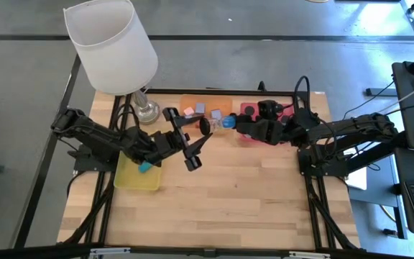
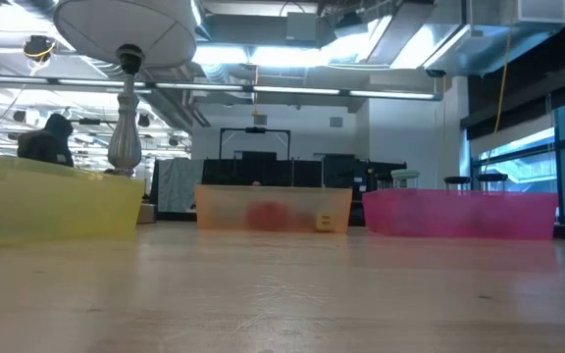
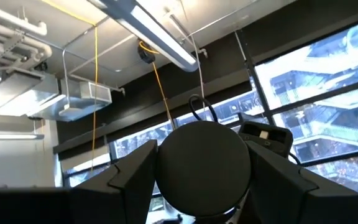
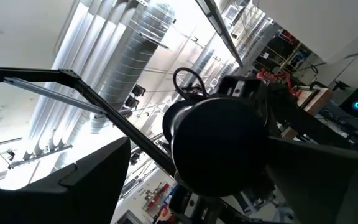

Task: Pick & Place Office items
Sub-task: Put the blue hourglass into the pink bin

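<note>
Here, we go from the desk's near edge to its far edge.
Desk (image 1: 214,194): we see bare wood across the near half.
Yellow tray (image 1: 129,178): it lies near the desk's left edge, and a teal block (image 1: 144,167) rests in it.
Left gripper (image 1: 190,137): it is raised over the desk's middle, just right of the yellow tray; its fingers are spread, and a black round disc (image 3: 204,167) sits between them in the left wrist view.
Right gripper (image 1: 233,124): it hovers at the near edge of the red tray (image 1: 248,109); a black disc (image 4: 221,147) fills its wrist view, but whether the fingers grip it we cannot tell.
Orange tray (image 1: 192,102): at the far edge's middle, it holds lavender blocks (image 1: 200,108) and a pink bit (image 1: 188,112).
Lamp (image 1: 111,44): it stands at the far left corner.
</note>
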### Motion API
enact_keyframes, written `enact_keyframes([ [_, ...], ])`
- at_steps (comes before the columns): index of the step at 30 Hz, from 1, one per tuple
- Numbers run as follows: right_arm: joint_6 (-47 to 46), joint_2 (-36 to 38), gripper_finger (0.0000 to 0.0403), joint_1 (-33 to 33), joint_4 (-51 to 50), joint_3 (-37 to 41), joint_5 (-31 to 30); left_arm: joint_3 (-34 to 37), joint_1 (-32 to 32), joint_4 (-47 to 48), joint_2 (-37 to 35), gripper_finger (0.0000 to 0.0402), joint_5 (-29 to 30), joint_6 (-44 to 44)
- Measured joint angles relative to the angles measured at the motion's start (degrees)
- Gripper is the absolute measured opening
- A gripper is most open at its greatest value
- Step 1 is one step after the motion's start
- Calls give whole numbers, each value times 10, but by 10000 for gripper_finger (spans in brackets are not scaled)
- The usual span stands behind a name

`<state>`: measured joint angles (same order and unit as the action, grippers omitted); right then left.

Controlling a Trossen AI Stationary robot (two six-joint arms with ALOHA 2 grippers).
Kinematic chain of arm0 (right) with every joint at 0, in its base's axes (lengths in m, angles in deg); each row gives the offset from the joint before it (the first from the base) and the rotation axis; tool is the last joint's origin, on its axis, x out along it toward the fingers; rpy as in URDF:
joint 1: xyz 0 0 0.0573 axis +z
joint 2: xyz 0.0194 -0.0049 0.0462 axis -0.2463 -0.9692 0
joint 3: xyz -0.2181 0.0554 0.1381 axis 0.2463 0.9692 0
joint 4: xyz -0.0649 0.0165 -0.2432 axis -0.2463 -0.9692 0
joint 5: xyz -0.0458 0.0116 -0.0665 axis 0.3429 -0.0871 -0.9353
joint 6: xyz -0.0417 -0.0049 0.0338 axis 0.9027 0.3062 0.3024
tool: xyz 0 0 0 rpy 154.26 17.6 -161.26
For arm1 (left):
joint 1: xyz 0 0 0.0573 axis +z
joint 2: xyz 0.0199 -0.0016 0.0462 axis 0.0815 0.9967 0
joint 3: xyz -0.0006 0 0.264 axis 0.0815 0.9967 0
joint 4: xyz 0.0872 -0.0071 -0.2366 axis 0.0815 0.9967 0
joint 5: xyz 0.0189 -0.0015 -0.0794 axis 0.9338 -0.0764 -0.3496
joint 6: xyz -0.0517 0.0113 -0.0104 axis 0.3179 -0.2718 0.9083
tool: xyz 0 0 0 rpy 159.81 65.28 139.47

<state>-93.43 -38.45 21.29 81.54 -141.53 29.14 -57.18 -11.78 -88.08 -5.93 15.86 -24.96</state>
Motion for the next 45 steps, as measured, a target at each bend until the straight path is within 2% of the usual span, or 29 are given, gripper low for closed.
enact_keyframes([
  [6, 3, 0, 356, 0, 1, 0, 0, 0, 4, 9, 0, 213, -1, 9],
  [11, 4, 0, 340, 0, 1, 0, 0, 0, 4, 9, 0, 213, -1, 9],
  [31, 4, 0, 218, 0, -7, 0, 0, 0, 4, 11, 0, 213, -11, 9],
  [36, 4, 0, 219, 0, -9, 0, 2, 0, 4, 11, 0, 221, -17, 10],
  [40, 2, 0, 227, 0, -11, 0, 2, 0, 5, 11, 0, 236, -26, 43],
  [45, 2, 0, 216, 0, -16, 0, 2, 0, 4, 12, 0, 262, -29, 73],
])
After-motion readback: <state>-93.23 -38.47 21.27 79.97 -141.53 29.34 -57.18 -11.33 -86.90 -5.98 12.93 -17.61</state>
